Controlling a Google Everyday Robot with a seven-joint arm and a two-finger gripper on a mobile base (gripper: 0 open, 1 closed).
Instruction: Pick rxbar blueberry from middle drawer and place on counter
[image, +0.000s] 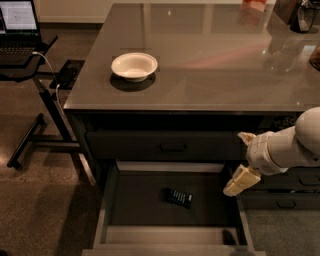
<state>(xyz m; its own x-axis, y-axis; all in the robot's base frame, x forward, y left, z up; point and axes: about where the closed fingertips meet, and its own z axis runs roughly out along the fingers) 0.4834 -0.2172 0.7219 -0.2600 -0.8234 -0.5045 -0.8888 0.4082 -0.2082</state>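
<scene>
The rxbar blueberry (179, 197), a small dark bar with pale print, lies flat on the bottom of the open middle drawer (111, 200), near its middle. My gripper (239, 182) hangs over the drawer's right side, to the right of the bar and apart from it, its pale fingers pointing down and to the left. The white arm reaches in from the right edge. The glossy grey-brown counter (210, 55) lies above the drawer.
A white bowl (134, 66) sits on the counter's left front part. A closed drawer with a black handle (173, 148) is above the open one. A laptop (19, 25) on a black stand is at far left. Dark objects stand at the counter's back right.
</scene>
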